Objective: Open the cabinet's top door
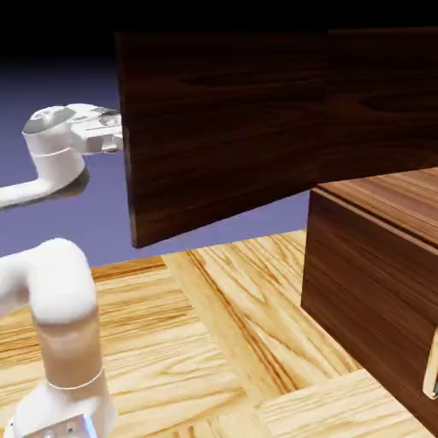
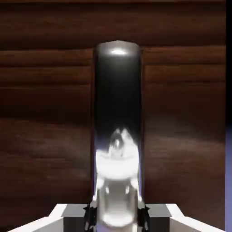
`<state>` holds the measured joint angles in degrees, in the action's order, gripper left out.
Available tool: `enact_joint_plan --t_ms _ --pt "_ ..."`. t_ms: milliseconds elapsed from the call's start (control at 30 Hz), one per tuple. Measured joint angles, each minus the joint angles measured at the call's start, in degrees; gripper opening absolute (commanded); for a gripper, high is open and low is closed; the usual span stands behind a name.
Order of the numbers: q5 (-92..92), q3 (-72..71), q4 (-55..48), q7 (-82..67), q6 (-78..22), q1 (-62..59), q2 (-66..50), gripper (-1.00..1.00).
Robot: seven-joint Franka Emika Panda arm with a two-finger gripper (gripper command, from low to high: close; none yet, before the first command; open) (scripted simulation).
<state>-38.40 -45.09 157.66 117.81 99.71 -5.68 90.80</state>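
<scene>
Up over the worktop, the top door stands swung open, a broad, dark sheet of walnut grain spreading across the exterior view's upper half! Its free edge is upright toward the exterior view's left, and its bottom edge hangs well clear of the worktop, with blue-violet backdrop showing through beneath. Over at the exterior view's right, the lower part of the cabinet sits on the worktop, redder and lighter on its upper face, with a pale handle cut off by the picture's edge. And here's the white arm, its base in the bottom left corner, part of its run out of frame, its upper links coming back in and reaching right up to the door's free edge. The far end slips behind the panel, so the fingers are hidden from this side.

Over to the hand view, right up close! Dark walnut grain fills nearly everything, with a strip of black and blue-violet down the right side. Straight up the middle runs the silvery handle, dark along its upper stretch, glaring bright lower down. At the bottom edge, the tool is pinching that handle, one fingertip against each side, the metal filling the space between them.
</scene>
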Motion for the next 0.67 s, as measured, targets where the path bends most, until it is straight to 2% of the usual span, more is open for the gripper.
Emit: enact_joint_plan --t_ms 167,633,667 --pt "9.3 -2.4 0.7 -8.7 6.5 -9.4 9.8 -1.00" --pt "20.8 -13.6 -28.3 -14.4 -19.2 -30.6 10.1 -1.00" --pt "21.0 -13.8 -30.1 -14.7 -20.6 -31.8 10.1 1.00"
